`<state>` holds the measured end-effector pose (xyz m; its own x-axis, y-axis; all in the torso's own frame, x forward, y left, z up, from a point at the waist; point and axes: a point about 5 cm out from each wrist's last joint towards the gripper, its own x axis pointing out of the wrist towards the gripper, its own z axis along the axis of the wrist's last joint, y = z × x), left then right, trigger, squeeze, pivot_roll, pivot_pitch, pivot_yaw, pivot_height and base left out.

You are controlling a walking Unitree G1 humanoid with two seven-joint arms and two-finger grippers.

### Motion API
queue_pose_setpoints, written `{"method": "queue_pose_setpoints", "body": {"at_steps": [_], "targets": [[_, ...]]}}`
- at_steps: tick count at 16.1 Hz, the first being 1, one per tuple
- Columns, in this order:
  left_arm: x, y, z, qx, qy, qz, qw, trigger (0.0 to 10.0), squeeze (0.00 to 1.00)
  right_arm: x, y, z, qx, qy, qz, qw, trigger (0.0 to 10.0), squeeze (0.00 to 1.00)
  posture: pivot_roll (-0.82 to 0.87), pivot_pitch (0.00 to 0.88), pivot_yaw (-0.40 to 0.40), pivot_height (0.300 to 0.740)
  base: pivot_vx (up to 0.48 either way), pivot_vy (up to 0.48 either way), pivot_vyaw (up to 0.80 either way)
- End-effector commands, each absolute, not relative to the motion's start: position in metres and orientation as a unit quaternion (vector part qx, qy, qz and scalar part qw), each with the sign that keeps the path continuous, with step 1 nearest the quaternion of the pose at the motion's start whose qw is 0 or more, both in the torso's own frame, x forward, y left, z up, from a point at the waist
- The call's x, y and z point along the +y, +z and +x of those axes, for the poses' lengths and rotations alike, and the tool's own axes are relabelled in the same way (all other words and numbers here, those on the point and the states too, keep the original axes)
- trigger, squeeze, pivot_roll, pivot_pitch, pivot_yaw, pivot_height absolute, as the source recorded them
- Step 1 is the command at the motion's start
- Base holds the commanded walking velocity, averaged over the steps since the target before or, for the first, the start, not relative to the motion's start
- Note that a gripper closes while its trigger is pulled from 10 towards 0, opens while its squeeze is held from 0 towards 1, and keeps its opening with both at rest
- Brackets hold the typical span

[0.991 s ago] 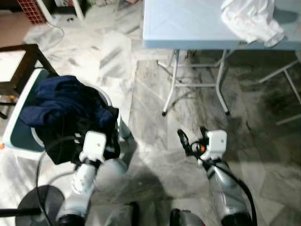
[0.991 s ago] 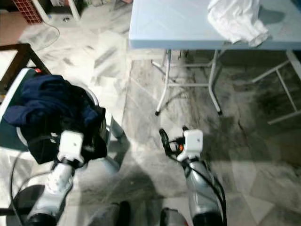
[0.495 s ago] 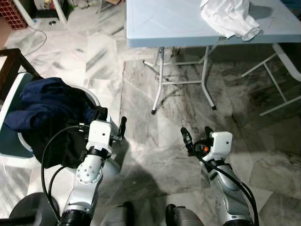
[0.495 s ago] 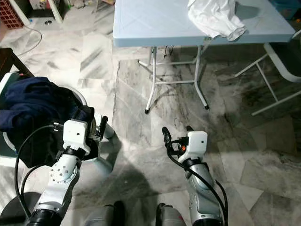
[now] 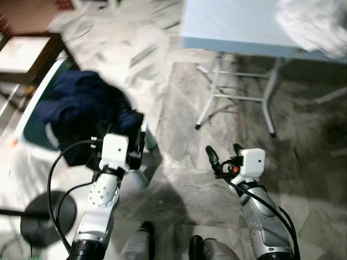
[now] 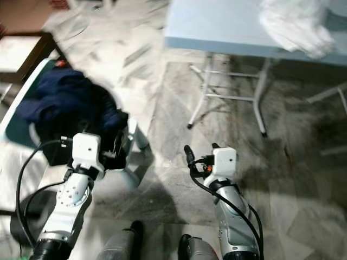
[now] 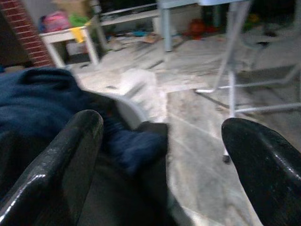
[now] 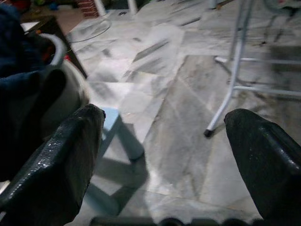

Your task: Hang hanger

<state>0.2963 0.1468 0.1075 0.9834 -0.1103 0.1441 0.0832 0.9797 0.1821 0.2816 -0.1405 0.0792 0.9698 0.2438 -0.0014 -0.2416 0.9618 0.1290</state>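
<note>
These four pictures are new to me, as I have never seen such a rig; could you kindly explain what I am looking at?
This is a humanoid robot with two silver arms, each ending in two long black fingers. The two wider pictures come from a stereo camera on its head, looking down at a marble floor; they are a bit blurred. The left gripper is beside a pile of dark blue clothes heaped in a white-rimmed basket on a chair. The right gripper hangs above the floor. Both have their jaws apart and hold nothing. Ahead stands a light blue folding table with a white cloth on it. The other two pictures come from cameras on each wrist, looking out between that gripper's own fingers. I cannot make out a hanger.
</note>
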Motion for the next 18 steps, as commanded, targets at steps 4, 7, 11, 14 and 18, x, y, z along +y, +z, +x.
{"method": "queue_pose_setpoints", "body": {"at_steps": [4, 7, 11, 14, 18], "targets": [[0.152, 0.102, 0.301, -0.049, -0.041, 0.092, 0.994, 10.0, 0.0, -0.134, 0.082, 0.277, 0.013, 0.129, 0.072, 0.989, 10.0, 0.0, 0.01, 0.267, 0.018, 0.74, 0.0, 0.0, 0.78], [0.151, 0.1, 0.3, -0.043, -0.036, 0.091, 0.994, 10.0, 0.0, -0.132, 0.083, 0.277, 0.014, 0.133, 0.072, 0.988, 10.0, 0.0, 0.02, 0.269, 0.016, 0.74, 0.0, 0.0, 0.15], [0.151, 0.101, 0.302, -0.04, -0.025, 0.085, 0.995, 10.0, 0.0, -0.129, 0.085, 0.278, 0.017, 0.137, 0.073, 0.988, 10.0, 0.0, 0.02, 0.272, 0.017, 0.74, 0.0, 0.0, 0.0], [0.152, 0.102, 0.305, -0.037, -0.022, 0.068, 0.997, 10.0, 0.0, -0.128, 0.085, 0.275, 0.019, 0.139, 0.071, 0.988, 10.0, 0.0, 0.02, 0.281, 0.018, 0.74, 0.0, 0.0, 0.0], [0.144, 0.104, 0.309, -0.04, -0.057, 0.057, 0.996, 10.0, 0.0, -0.126, 0.085, 0.275, 0.02, 0.139, 0.075, 0.987, 10.0, 0.0, 0.01, 0.277, 0.024, 0.74, 0.0, 0.0, 0.0]]}}
